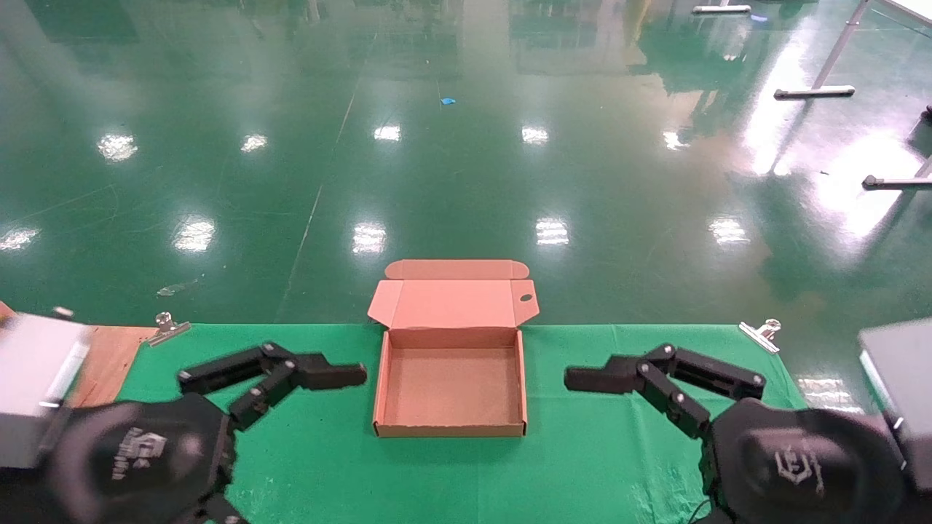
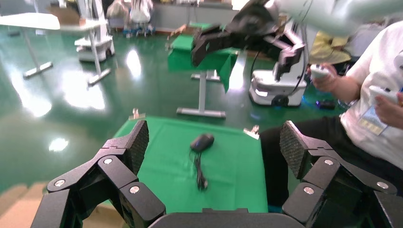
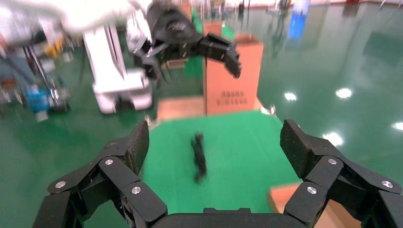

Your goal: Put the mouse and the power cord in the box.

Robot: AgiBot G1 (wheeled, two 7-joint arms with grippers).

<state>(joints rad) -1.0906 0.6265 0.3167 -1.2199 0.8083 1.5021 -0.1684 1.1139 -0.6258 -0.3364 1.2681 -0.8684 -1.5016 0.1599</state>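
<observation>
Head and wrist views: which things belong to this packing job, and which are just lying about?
Job: box, open and empty; mouse; power cord; left gripper and right gripper, both open beside the box.

Lying about: metal clips; brown board.

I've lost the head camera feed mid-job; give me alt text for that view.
An open, empty cardboard box sits centred on the green table, flap lid folded back. The left end effector and right end effector flank it, both open and empty. Neither mouse nor power cord appears here.

Your left gripper (image 1: 309,378) is hovering low on your left, fingers spread wide apart; your right gripper (image 1: 619,382) is mirroring it on your right, equally wide.
</observation>
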